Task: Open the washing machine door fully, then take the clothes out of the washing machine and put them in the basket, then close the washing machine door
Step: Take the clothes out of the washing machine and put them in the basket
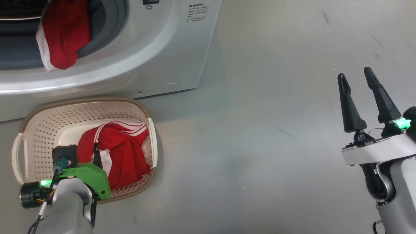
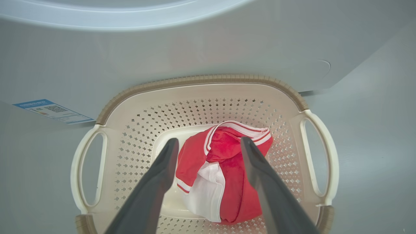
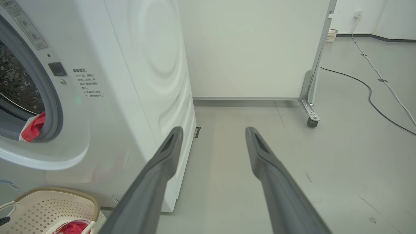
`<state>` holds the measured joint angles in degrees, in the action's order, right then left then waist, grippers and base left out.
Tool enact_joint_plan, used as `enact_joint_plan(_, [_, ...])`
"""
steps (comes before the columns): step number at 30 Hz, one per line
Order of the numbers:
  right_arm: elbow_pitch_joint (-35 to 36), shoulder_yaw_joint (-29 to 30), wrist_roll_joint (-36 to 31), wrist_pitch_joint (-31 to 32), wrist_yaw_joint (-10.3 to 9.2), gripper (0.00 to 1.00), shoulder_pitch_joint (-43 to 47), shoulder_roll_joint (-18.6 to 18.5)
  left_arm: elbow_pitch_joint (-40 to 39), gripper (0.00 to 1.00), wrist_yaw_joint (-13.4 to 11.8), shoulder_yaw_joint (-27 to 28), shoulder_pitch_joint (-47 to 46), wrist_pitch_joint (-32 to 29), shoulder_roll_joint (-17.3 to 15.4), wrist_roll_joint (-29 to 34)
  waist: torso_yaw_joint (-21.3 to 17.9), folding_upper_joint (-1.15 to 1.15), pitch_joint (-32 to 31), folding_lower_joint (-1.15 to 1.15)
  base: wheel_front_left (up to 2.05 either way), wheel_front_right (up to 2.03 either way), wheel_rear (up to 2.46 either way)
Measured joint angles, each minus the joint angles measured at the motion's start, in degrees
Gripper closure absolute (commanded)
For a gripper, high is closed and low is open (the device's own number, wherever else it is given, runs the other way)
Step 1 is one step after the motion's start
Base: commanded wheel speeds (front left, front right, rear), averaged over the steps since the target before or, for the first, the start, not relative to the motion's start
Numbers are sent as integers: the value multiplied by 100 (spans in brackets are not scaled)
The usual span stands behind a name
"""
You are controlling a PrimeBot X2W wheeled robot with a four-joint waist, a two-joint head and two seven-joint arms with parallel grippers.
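**Left hand [image 2: 208,139] spread over basket [image 2: 201,78]: one garment in, one at the drum opening**

Left hand fingers rise from the bottom edge of the left wrist view. They are spread wide and pinch nothing. A red garment with white stripes [image 2: 227,182] lies between them in the frame, bunched on the bottom of the basket toward its right half. Whether the fingertips touch the cloth cannot be told.

In the head view the basket sits at the lower left of the frame. It rests on the floor [image 1: 260,136], just in front of the washing machine [image 1: 182,48]. A second red garment [image 1: 63,35] hangs out of the drum opening over the grey gasket [image 1: 110,19], at the upper left of the frame and well apart from the left hand.

The right hand [image 1: 354,71] stands at the right edge of the frame with its fingers spread and nothing between them. It is over bare floor, well apart from the basket and both garments. In the right wrist view the washing machine's side panel lies to the left of its fingers.
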<state>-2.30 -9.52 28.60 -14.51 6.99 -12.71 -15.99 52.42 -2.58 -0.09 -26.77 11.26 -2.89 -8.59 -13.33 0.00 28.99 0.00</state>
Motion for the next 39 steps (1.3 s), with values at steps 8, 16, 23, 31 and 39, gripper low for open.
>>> enact_joint_plan(8, [-71,155,-51,0,0,0,59,8,-46,0,249,-256,-53,199,70,-40,235,0,-387,0,0,0,0])
enact_joint_plan(16, [-118,230,-104,0,0,0,294,7,-304,0,453,-465,-99,300,99,-22,574,0,-809,0,0,0,0])
enact_joint_plan(23, [-193,265,-177,0,0,0,540,34,-570,0,500,-578,-65,302,112,20,916,0,-1284,0,0,0,0])
enact_joint_plan(31, [-233,229,-304,0,0,0,822,130,-1057,0,546,-581,372,302,118,2,1181,0,-1783,0,0,0,0])
enact_joint_plan(39, [-243,147,-354,0,0,0,1090,174,-1724,0,548,-531,871,302,118,-132,1316,0,-2195,0,0,0,0])
